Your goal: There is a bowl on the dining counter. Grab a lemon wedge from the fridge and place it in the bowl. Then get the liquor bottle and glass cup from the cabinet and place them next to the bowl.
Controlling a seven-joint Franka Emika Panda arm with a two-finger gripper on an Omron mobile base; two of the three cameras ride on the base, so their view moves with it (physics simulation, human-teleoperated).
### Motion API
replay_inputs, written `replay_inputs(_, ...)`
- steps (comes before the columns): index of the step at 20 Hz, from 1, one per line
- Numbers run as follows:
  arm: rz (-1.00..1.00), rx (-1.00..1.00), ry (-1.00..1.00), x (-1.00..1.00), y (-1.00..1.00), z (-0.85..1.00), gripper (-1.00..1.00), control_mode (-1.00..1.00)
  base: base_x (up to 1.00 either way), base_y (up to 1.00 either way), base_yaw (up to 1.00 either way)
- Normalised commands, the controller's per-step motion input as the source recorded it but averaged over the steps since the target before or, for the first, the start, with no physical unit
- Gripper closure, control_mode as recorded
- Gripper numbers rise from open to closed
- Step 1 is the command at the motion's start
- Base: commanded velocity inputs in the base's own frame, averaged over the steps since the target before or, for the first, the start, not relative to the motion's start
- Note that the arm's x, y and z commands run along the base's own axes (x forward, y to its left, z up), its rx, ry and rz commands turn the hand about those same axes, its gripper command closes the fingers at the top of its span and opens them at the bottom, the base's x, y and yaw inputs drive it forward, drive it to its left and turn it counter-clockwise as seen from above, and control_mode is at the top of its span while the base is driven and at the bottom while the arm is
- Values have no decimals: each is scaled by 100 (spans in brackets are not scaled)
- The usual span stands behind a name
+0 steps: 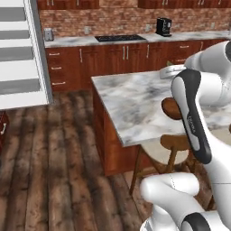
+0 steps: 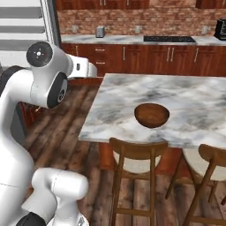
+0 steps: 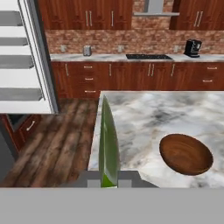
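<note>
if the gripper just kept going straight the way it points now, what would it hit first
Probably the dining counter: the gripper, shut on the green lemon wedge, points over its near left edge, left of the bowl. Depth is unclear.

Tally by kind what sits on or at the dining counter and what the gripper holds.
Wooden bowl on the dining counter: 1
Green lemon wedge held in the shut gripper: 1
Wooden stools at the counter's near edge, one and another: 2
Total: 4
</note>
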Motion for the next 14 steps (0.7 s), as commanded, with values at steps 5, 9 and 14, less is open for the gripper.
replay_inputs(5, 0, 0, 0, 0, 0, 0, 100, 100, 17, -83, 0)
replay_inputs(9, 0, 0, 0, 0, 0, 0, 100, 100, 49, -34, 0)
replay_inputs(14, 0, 0, 0, 0, 0, 0, 100, 100, 61, -18, 0)
